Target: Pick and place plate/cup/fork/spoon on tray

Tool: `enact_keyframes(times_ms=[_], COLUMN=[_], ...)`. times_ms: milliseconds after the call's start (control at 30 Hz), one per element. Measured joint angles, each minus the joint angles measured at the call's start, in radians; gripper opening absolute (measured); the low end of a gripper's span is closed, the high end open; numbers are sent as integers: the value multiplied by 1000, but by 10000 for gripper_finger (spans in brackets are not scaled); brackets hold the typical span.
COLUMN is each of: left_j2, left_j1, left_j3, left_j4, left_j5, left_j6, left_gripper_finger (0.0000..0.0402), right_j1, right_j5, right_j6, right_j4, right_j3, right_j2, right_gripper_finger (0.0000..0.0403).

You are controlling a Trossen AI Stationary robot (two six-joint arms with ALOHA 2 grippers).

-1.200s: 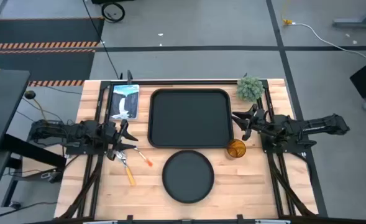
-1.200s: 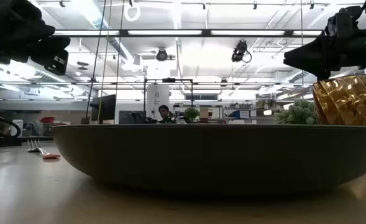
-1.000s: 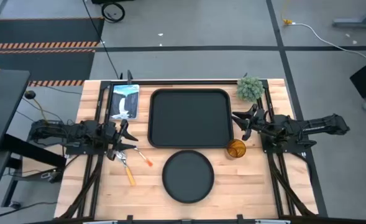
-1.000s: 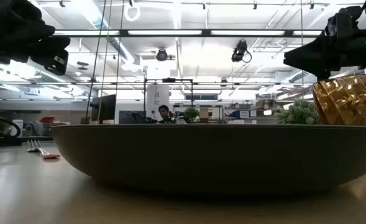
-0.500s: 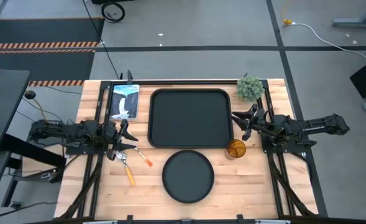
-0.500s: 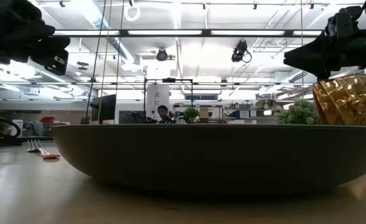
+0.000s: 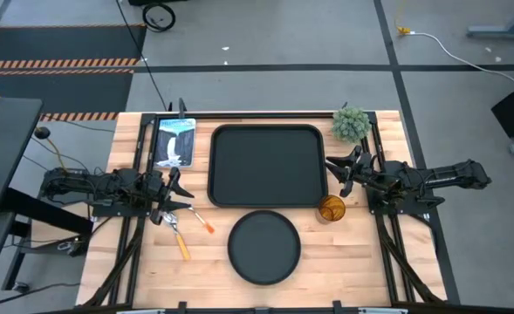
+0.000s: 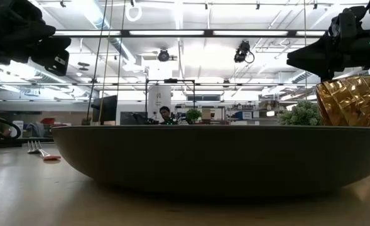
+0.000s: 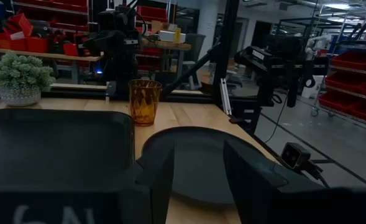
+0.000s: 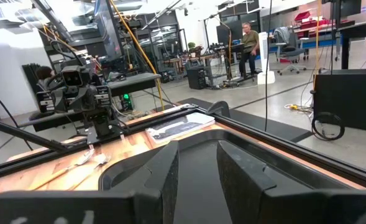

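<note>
While nothing yet rests on the tray [image 7: 267, 166], every part of the task remains to be done.

Both grippers hover empty with jaws parted a little: the left gripper [image 7: 176, 199] at the tray's left side above the fork [image 7: 179, 235] and spoon [image 7: 200, 220], the right gripper [image 7: 337, 173] at its right side near the cup [image 7: 331, 208]. The plate [image 7: 264, 247] lies on the table [image 7: 344, 262] just in front of the tray. On the pale wooden table a picture card [image 7: 174, 141] and a small potted plant [image 7: 351, 124] flank the tray's far corners; beyond it is a workshop with grey floor, shelving and a distant person [image 10: 250, 43].
</note>
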Motion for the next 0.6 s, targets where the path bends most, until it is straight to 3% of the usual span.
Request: enact_keyframes(times_ms=[600], left_j2=[0], left_j1=[0], left_j3=[0], left_j4=[17], left_j5=[0], left_j6=[0], left_gripper_finger=[146], right_j1=[0], right_j5=[0], right_j6=[0], right_j4=[0], right_j3=[0], right_j2=[0], right_gripper_finger=[116])
